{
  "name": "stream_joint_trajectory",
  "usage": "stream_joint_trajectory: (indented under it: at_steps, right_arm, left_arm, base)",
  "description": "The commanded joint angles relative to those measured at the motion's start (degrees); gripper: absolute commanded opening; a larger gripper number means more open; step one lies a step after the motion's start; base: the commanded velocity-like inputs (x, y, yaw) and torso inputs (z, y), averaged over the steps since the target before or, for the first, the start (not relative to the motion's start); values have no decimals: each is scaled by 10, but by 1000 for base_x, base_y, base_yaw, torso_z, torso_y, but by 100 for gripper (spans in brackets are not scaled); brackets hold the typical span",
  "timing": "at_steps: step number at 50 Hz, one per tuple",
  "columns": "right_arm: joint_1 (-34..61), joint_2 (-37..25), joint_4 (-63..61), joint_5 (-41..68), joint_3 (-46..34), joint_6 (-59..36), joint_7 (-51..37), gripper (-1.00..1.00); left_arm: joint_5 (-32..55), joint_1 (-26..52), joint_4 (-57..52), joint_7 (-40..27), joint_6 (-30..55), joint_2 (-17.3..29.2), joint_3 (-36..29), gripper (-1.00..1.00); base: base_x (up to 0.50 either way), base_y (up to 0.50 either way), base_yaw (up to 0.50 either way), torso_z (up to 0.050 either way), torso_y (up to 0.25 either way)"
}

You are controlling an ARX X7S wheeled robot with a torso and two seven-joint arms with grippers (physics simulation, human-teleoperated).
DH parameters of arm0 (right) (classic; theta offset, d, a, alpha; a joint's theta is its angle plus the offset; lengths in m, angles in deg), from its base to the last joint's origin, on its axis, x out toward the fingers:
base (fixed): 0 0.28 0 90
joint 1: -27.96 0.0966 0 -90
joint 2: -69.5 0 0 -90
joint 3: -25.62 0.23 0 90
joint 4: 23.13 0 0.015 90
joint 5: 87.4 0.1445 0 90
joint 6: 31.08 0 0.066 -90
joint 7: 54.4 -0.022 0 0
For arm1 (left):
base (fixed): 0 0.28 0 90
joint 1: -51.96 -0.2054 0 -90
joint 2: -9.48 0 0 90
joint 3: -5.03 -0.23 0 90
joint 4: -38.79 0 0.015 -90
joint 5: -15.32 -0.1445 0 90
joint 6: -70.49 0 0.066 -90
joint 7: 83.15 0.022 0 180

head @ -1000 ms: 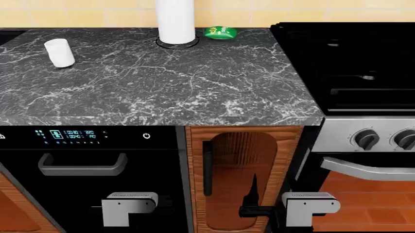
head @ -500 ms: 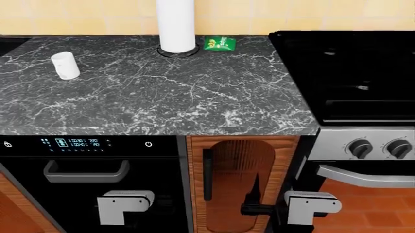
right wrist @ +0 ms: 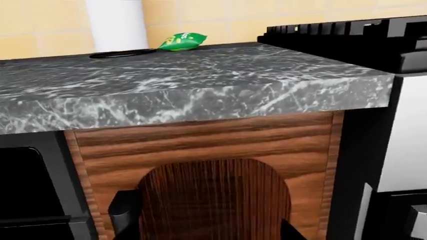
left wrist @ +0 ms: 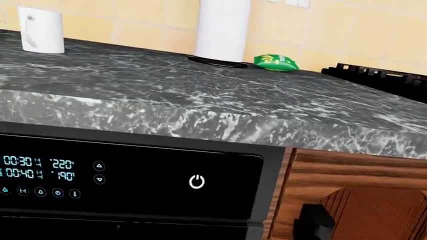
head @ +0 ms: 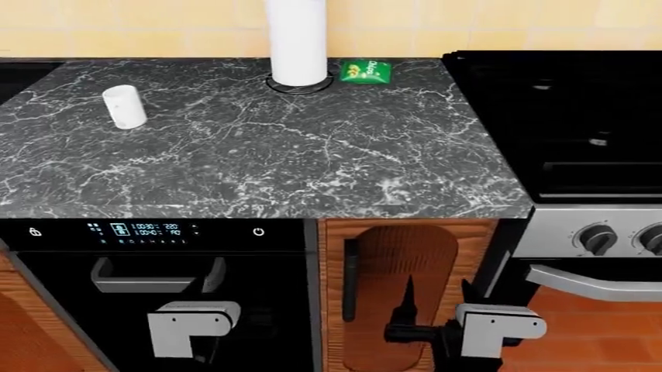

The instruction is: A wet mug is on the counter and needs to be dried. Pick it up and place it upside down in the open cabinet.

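The mug (head: 124,106) is a small plain white cup standing upright at the far left of the black-grey marble counter (head: 310,155); the left wrist view shows the mug (left wrist: 41,30) at the counter's back. Both arms hang low in front of the cabinets, at about the height of the counter top. My left arm's white wrist block (head: 191,329) is in front of the black oven, and its gripper does not show. My right gripper (head: 407,298) shows two black fingers standing apart before the wooden door, holding nothing visible. The open cabinet is out of view.
A tall white cylinder (head: 298,39) and a green packet (head: 364,71) sit at the counter's back. A black stove (head: 579,116) adjoins on the right. Below are an oven with a lit display (head: 155,231) and a shut wooden door (head: 435,256) with a dark handle (head: 349,279).
The head view has shifted: mug, cylinder and packet all sit further right in the picture than before. Both arms stay low in front of the cabinets.
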Motion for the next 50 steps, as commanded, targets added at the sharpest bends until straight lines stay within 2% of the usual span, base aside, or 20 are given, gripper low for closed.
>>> stream_joint_trajectory:
  at_steps: [1,41,45,47,50]
  right_arm:
    - [-1,-8,0,14,-12,-2,-1,100]
    - [4,-25,4,30,-41,5,-21,100]
    - [0,-24,2,40,-38,15,-21,100]
    - [-4,-29,-35,38,-38,1,-32,100]
    - [-10,-60,-220,54,-32,-101,-58,100]
  left_arm:
    - [7,1,5,-17,1,5,-5,100]
    - [1,0,10,-51,-5,26,-39,100]
    - [9,-2,-7,-54,6,30,-38,100]
    - [44,-6,-59,-43,18,40,-26,100]
    - [137,29,-183,-72,144,78,17,100]
  base:
    - [0,500,0,0,0]
    - [0,500,0,0,0]
    - [1,22,0,0,0]
    - [0,0,0,0,0]
    - [0,0,0,0,0]
